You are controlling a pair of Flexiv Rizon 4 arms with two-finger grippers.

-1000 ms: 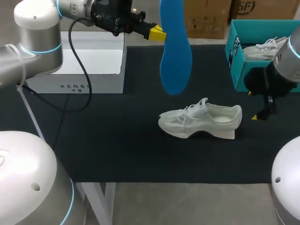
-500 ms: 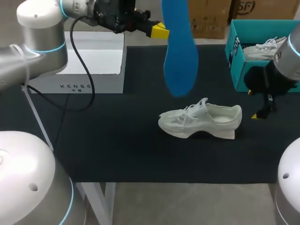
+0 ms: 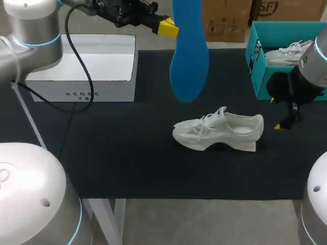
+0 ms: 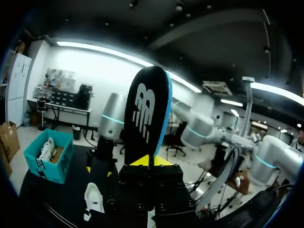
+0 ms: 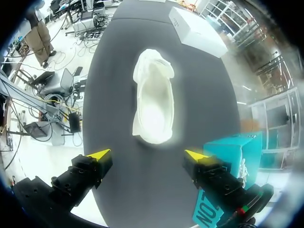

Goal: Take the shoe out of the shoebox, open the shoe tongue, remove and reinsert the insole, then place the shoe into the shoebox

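Your left end effector point(image 3: 168, 27) is clamped on the blue insole point(image 3: 189, 66), which hangs above the counter point(image 3: 127, 153), apart from the shoe point(image 3: 219, 131). Your right end effector point(image 5: 148, 155) is spread apart, with the shoe's heel just ahead of it and the shoebox point(image 3: 258, 71) beside it.

a white, seemingly closed box point(image 3: 82, 71) sits on the table point(image 3: 127, 153).

The left arm point(image 3: 30, 30) and right arm point(image 3: 317, 61) are smooth silver-white cylinders with glowing pale-blue joint rings. A loose black cable point(image 3: 84, 69) runs along the left arm to the black left pincer point(image 3: 170, 28); the right pincer point(image 5: 147, 155) has black, screw-studded fingers point(image 5: 80, 178) with yellow triangular tips
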